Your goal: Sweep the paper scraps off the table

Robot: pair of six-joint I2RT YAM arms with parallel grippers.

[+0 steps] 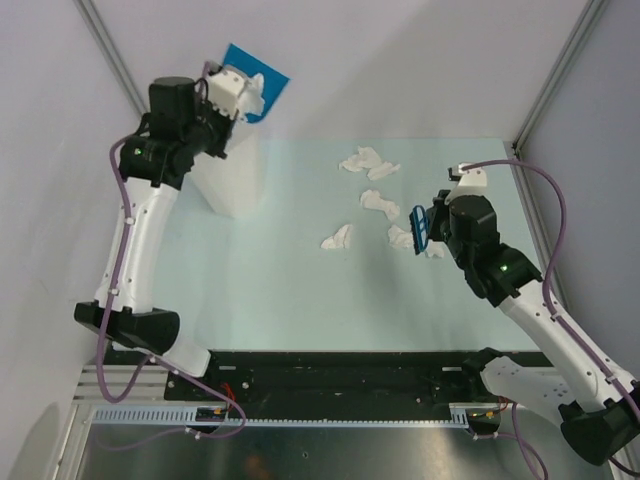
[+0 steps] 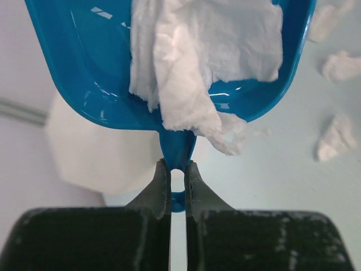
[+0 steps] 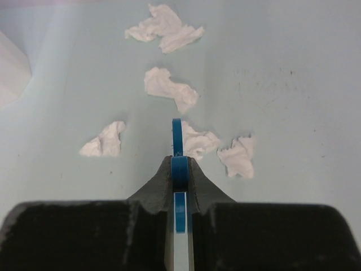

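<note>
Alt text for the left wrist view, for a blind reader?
The left hand grips the handle of a blue dustpan holding crumpled white paper. A white bin sits beneath at left; more paper scraps lie on the pale green table at right.

No text, label, brand, number or sign can be read in any of the three views; nothing legible shows anywhere.
</note>
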